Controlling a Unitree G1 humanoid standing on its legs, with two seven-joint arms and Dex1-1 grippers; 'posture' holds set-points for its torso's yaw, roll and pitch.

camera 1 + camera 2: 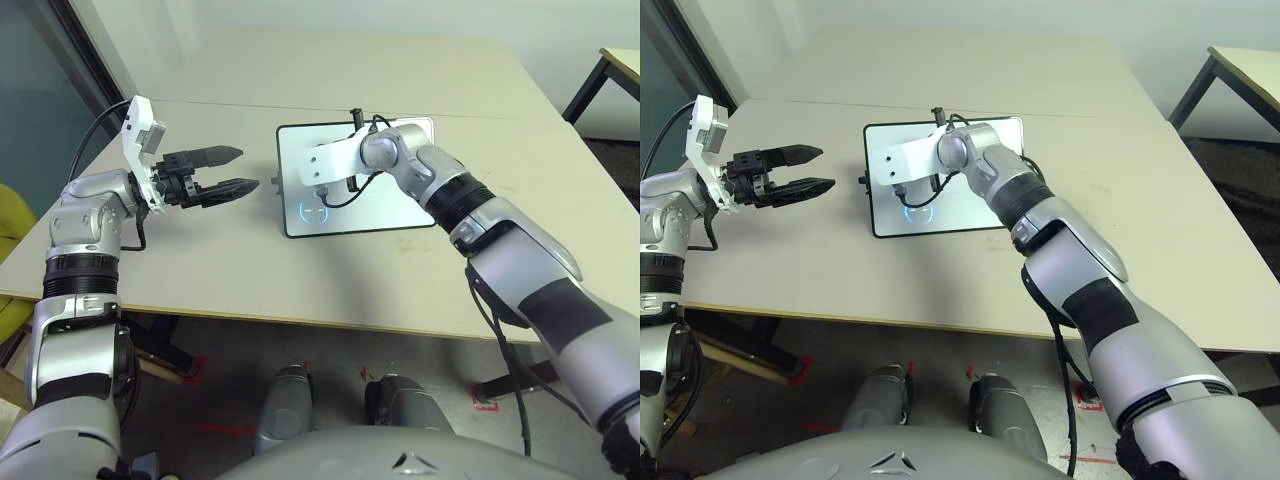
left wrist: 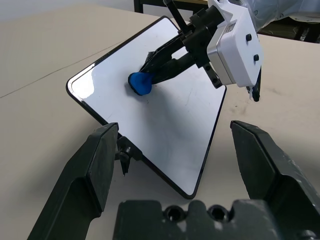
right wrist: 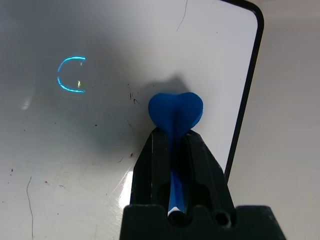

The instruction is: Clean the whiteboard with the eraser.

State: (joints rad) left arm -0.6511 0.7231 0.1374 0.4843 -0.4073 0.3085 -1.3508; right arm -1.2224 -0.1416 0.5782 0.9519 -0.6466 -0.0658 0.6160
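The whiteboard (image 1: 400, 205) stands tilted mid-table, with a thin black frame and a faint bluish circle mark (image 3: 71, 75) near its near-left corner. My right gripper (image 3: 172, 137) reaches over the board and is shut on the eraser (image 3: 175, 112), a small bright blue block squeezed between the fingers. The eraser (image 2: 140, 83) rests on the board's surface a little way from the circle mark. Left of the board, my left gripper (image 1: 245, 168) hovers above the table. It is open and holds nothing, its fingers pointing toward the board's left edge.
The beige table (image 1: 200, 260) stretches wide around the board, its front edge close to me. Another table (image 1: 620, 60) stands at the far right. A yellow-green seat (image 1: 10, 250) shows at the left, beyond the table's edge.
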